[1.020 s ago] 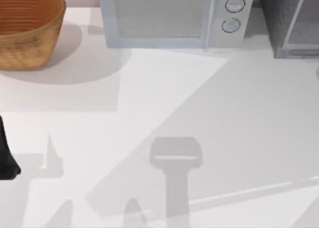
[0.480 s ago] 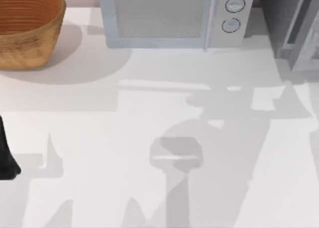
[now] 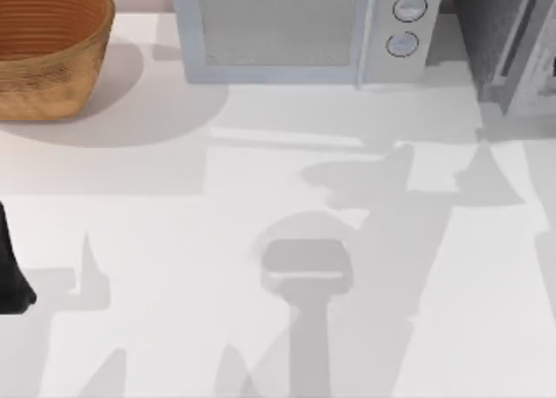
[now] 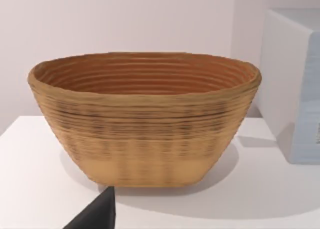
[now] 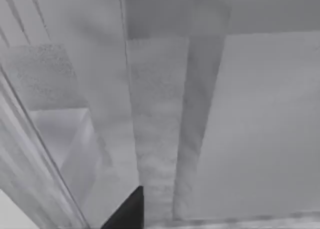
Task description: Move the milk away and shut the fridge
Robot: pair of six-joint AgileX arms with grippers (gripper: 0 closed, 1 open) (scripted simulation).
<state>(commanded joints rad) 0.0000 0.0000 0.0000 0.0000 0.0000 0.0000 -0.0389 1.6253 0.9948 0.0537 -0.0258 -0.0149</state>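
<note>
The fridge (image 3: 486,33), a dark-grey speckled cabinet, stands at the table's back right, and its pale-framed glassy door (image 3: 526,68) is angled away from the cabinet. The right wrist view looks closely at the fridge's speckled wall (image 5: 155,114) and the glassy door panel (image 5: 45,154), with a dark part of my right gripper (image 5: 127,211) at the frame's edge. The milk is out of view. My left arm (image 3: 10,276) is parked at the table's left edge. A dark tip of my left gripper (image 4: 95,216) points towards the basket.
A woven brown basket (image 3: 43,50) sits at the back left, and its rim (image 4: 145,86) faces the left wrist camera. A light-grey microwave (image 3: 295,29) with two round knobs stands at the back middle, between basket and fridge. Arm shadows fall across the white table (image 3: 174,233).
The fridge door panel has changed angle, and its lower edge now reaches lower in the top view. The arm shadows on the table have shifted left. The left arm has stayed still.
</note>
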